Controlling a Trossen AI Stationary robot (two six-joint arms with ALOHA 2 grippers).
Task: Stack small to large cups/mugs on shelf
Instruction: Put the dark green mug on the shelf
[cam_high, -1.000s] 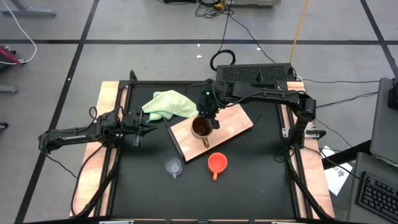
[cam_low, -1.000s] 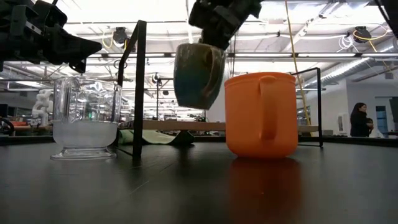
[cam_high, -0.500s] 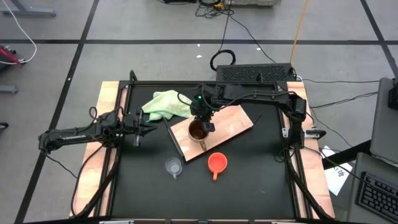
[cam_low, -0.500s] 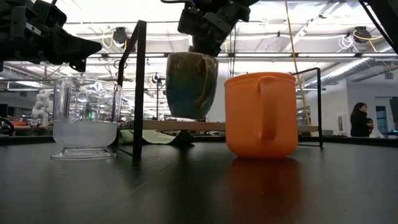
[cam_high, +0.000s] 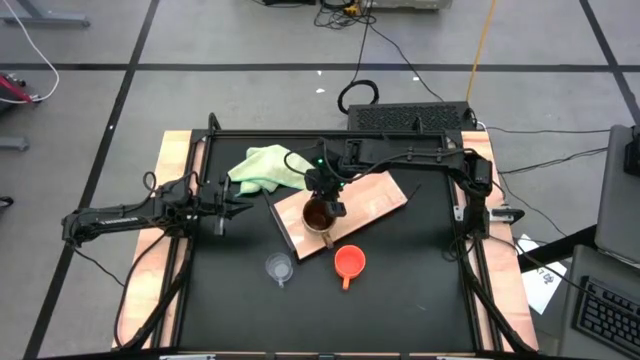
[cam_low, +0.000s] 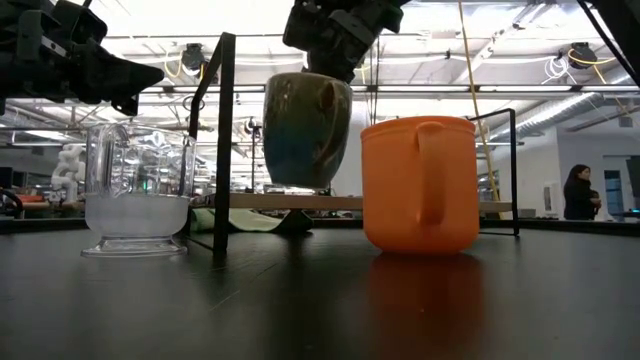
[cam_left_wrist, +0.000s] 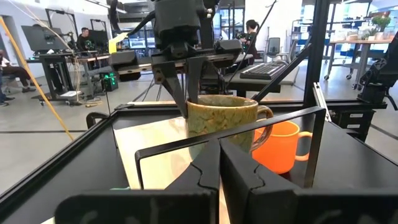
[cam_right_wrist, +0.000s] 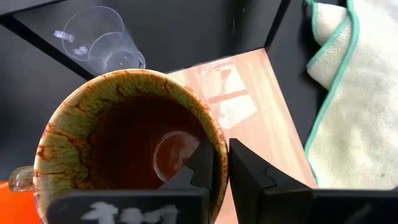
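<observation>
My right gripper (cam_high: 325, 192) is shut on the large tan-brown mug (cam_high: 317, 214) over the light-wood shelf (cam_high: 375, 198). In the low view the mug (cam_low: 307, 130) hangs a thin gap above the shelf (cam_low: 260, 201). Its handle (cam_high: 330, 232) points toward the table's near edge. The orange cup (cam_high: 348, 262) and the small clear glass cup (cam_high: 279, 268) stand upright on the black table, nearer than the shelf. My left gripper (cam_high: 228, 200) waits shut at the table's left, off the table top, touching nothing. My right gripper pinches the mug's wall at the rim (cam_right_wrist: 214, 140), on its far side, away from the handle. One finger (cam_right_wrist: 199, 163) is inside the mug and the other (cam_right_wrist: 249, 177) outside. The fingers slant down from the far right. The mug hangs nearly upright, mouth up, just above the shelf.
A pale green cloth (cam_high: 268, 168) lies beyond the shelf's left end. A black metal frame (cam_low: 223, 140) rims the table, with upright posts. The shelf's right half (cam_high: 385, 190) is bare wood. People (cam_low: 580, 195) are in the room far behind.
My right gripper has carried the mug toward the table's left and a little down over the shelf. The mug hung tilted a second ago and now hangs nearer upright and lower.
</observation>
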